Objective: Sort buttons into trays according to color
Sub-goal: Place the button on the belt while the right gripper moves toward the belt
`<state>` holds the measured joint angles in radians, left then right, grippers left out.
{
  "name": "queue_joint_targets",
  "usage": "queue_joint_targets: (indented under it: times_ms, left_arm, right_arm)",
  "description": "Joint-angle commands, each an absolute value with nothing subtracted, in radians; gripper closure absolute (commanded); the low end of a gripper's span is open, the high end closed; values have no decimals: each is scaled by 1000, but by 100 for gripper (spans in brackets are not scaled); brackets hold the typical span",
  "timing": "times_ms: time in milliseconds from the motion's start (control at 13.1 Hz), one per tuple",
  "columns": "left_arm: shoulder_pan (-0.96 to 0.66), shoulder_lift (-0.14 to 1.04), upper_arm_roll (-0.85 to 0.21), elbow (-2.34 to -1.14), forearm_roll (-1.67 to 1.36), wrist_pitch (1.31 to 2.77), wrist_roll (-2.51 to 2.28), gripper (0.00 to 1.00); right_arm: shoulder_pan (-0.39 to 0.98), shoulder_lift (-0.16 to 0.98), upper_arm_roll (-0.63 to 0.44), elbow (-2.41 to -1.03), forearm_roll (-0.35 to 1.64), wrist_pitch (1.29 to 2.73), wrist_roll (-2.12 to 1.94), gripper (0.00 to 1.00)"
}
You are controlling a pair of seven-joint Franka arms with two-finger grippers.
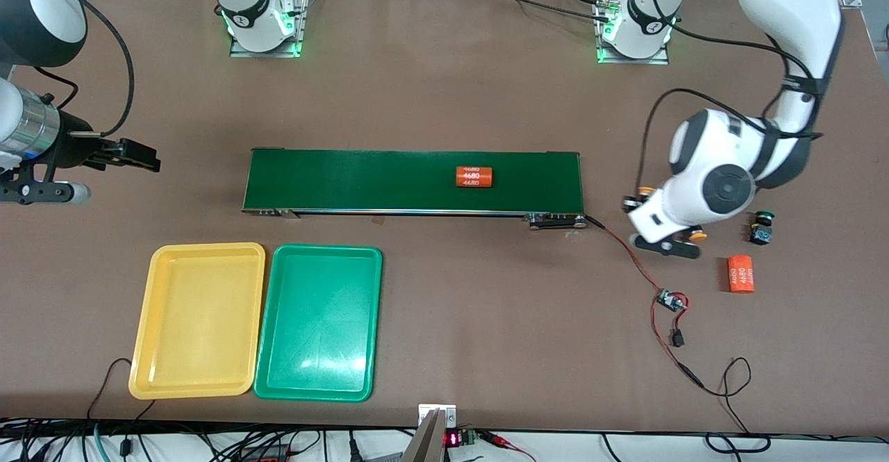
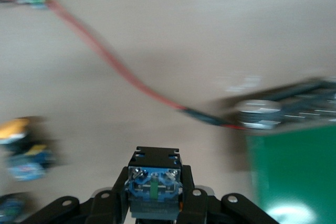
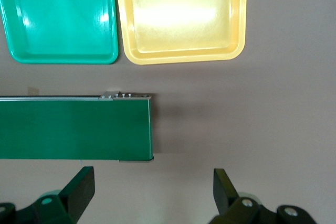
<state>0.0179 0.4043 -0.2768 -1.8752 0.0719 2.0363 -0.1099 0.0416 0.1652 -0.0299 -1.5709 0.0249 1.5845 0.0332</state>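
A long dark-green conveyor belt (image 1: 413, 181) lies across the middle of the brown table (image 1: 444, 80). One orange cylinder printed "4680" (image 1: 474, 177) rests on the belt. A second orange cylinder (image 1: 740, 274) lies on the table toward the left arm's end. A red-and-black cable (image 1: 628, 253) runs from the belt's end to a small circuit board (image 1: 671, 301) — then on toward the table's near edge.

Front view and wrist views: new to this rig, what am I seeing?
Two robot arms at a table. The front view looks down from across it; each wrist view rides on an arm. The left arm has its jaws, beside the end of the conveyor belt, shut on a button by its black-and-blue body; cap hidden. A green button and an orange cylinder lie nearby; another cylinder sits on the belt. The yellow tray and green tray lie nearer the camera. The right arm waits at its end, jaws open.
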Motion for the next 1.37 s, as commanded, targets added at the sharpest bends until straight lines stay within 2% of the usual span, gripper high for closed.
queue_joint_targets:
  times_ms: [0,229,457,533,686,762,838,990,1067,1295]
  left_arm:
    - [6,394,-374,-1878,3,2013,-228,85]
    - [-23,423,-482,-1902,2,2052,-426,84]
    - [-55,446,-482,-1956,5,2191,-466,82]
    - [-55,455,-480,-1982,5,2253,-478,75]
    - [-55,465,-479,-2017,8,2331,-483,56]
    - [-55,459,-474,-2014,8,2329,-480,34]
    - [-49,443,-469,-2008,8,2321,-473,0]
    - [-38,379,-463,-1991,5,2275,-476,0]
    - [-37,345,-445,-1959,5,2205,-474,0]
    - [-23,304,-401,-1823,11,1981,-471,0]
  right_arm:
    - [37,161,-25,-1572,38,1552,18,0]
    - [41,147,-25,-1592,38,1555,18,0]
    - [46,97,-20,-1673,38,1595,31,0]
    - [54,59,-20,-1739,38,1642,34,0]
    - [55,-42,-18,-1903,40,1765,35,0]
    - [55,-92,-18,-1983,40,1816,37,0]
    - [57,-138,-18,-2059,40,1869,37,0]
    - [57,-233,-18,-2213,40,1977,38,0]
    - [60,-262,-17,-2261,40,2014,40,0]
    - [110,-275,-17,-2281,41,2025,99,0]
